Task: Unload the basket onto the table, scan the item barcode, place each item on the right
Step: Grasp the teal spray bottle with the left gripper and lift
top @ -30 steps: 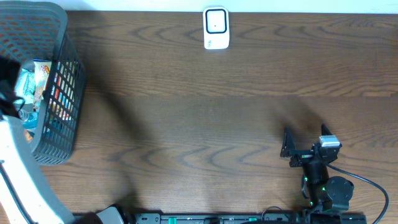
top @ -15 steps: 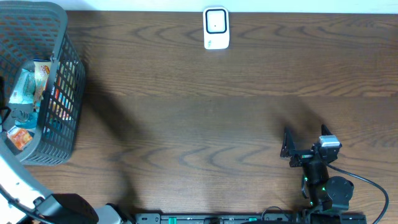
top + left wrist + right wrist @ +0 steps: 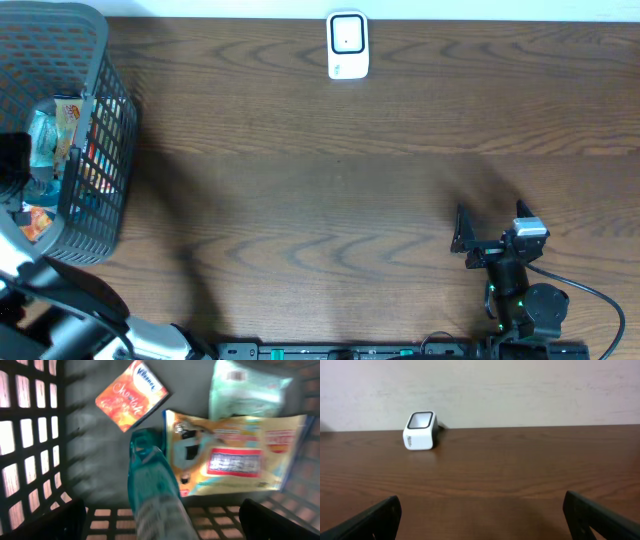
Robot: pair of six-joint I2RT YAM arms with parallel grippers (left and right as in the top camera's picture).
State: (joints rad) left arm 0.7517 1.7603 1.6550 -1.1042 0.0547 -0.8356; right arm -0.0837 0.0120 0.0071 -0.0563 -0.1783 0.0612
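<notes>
Overhead, we find the dark mesh basket (image 3: 100,130) at the left end of the wooden table (image 3: 320,200), and the left gripper (image 3: 161,527) hanging inside it with its jaws spread wide and nothing between them. Through the left wrist camera we look down onto the basket floor. An orange tissue pack (image 3: 131,396) lies flat at the upper left. A teal bottle (image 3: 152,490) lies just below it, blurred, its length running toward the lens between the two fingers. A gold snack bag (image 3: 235,457) lies against the bottle's right side, and a pale green packet (image 3: 247,390) sits above the bag, toward the far corner. We cannot tell from this soft picture which face of any item carries a barcode. At the middle of the table's far edge, well apart from the basket, stands the white scanner (image 3: 347,45), its dark window facing up. Farther right, about midway between the far and front edges, the right gripper (image 3: 490,225) hovers well above the wood, jaws likewise spread and empty. Its wrist camera looks across the tabletop to the scanner, which stands before a pale wall (image 3: 520,390).
</notes>
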